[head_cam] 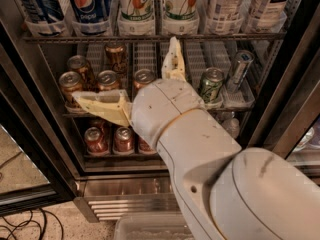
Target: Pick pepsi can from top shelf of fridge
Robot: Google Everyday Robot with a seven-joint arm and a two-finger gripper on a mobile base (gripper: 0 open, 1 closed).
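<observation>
Gripper (124, 69) sits just below the top shelf (150, 37), in front of the gold cans (107, 79). Fingers (102, 106) are spread wide and hold nothing: one points left, the other points up, its tip at the top shelf's front edge under a 7UP can (177, 4). Pepsi can (89, 6) stands on the top shelf of the fridge (130, 204), toward the shelf's left end, well apart from the gripper.

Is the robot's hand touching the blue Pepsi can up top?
Apart. In the camera view the gripper, below the top shelf, has open fingers; the upper one ends under a 7UP can, right of the pepsi can.
</observation>
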